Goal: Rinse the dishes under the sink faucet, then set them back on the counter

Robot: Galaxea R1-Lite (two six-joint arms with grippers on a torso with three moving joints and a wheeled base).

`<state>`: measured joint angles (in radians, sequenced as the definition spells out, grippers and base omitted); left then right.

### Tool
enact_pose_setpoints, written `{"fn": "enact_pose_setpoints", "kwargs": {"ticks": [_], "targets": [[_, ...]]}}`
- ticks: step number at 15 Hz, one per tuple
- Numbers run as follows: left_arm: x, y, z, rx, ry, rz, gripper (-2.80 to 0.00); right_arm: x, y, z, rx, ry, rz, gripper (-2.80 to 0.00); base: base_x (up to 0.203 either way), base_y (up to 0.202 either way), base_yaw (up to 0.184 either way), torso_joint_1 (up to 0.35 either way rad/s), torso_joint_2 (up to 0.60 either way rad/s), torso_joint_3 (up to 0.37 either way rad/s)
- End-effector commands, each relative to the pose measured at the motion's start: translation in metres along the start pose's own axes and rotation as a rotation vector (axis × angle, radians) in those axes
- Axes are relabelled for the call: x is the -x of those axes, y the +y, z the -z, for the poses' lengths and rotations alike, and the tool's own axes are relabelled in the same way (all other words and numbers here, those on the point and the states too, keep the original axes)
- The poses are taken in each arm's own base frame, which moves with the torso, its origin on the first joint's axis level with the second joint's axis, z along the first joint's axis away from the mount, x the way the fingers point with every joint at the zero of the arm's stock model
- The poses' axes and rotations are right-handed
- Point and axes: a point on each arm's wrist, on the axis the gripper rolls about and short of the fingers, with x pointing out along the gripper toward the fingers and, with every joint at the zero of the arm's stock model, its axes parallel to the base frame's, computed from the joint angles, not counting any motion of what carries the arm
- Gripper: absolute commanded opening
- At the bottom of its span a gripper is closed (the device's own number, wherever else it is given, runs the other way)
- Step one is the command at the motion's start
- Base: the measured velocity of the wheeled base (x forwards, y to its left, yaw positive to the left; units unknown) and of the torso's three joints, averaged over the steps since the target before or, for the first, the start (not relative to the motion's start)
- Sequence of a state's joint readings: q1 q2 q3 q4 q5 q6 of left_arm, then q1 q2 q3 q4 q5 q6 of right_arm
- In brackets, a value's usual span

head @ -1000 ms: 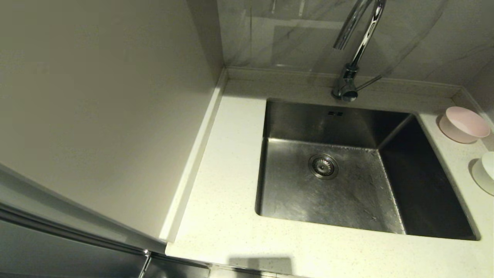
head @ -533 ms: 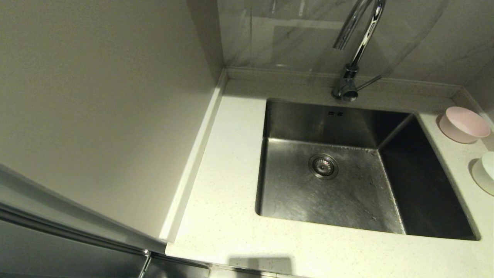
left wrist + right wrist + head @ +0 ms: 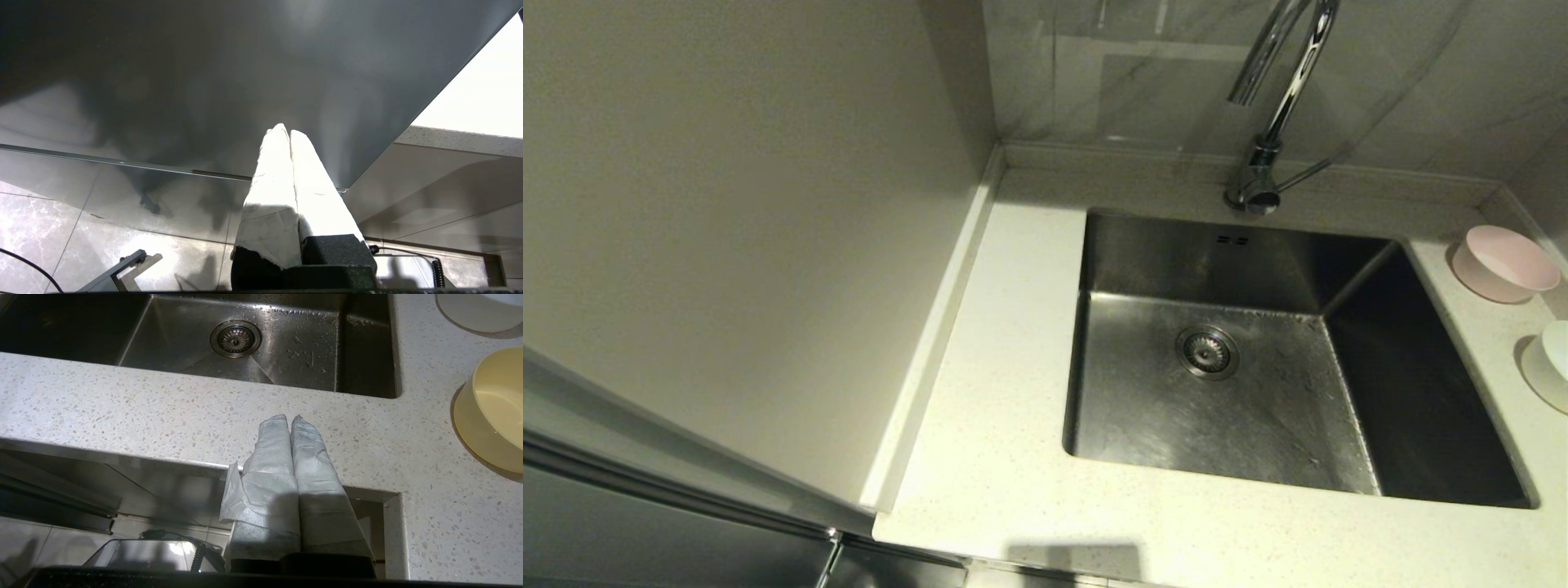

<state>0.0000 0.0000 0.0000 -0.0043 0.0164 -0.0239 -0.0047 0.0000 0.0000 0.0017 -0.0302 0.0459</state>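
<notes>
The steel sink lies empty, and the chrome faucet rises behind it. On the counter to the sink's right stand the pale pink bowl and, cut by the picture's edge, the white bowl. Only the right wrist view shows the yellow bowl, which sits nearer the front beside the white bowl. Neither gripper shows in the head view. My right gripper hangs shut and empty over the counter's front edge, left of the yellow bowl. My left gripper is shut and empty, low before a grey cabinet front.
A plain wall panel stands along the counter's left side, and a raised rim runs at its foot. A marbled wall closes the back. Below the counter edge are a cabinet front and a tiled floor.
</notes>
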Motion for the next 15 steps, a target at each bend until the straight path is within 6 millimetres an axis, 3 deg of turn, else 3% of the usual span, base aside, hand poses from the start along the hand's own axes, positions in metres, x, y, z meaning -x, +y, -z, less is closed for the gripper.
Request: {"fn": "enact_pose_setpoints", "kwargs": {"ticks": [1, 15], "targets": [[0.0001, 0.0000, 0.0000, 0.001, -0.002, 0.000, -2.80, -0.0001, 0.0000, -0.0001, 0.000, 0.001, 0.000, -2.80, 0.000, 0.000, 0.000, 0.000, 0.00, 0.000], [0.0001, 0.0000, 0.0000, 0.001, -0.002, 0.000, -2.80, -0.0001, 0.0000, -0.0001, 0.000, 0.001, 0.000, -2.80, 0.000, 0.000, 0.000, 0.000, 0.00, 0.000]]}}
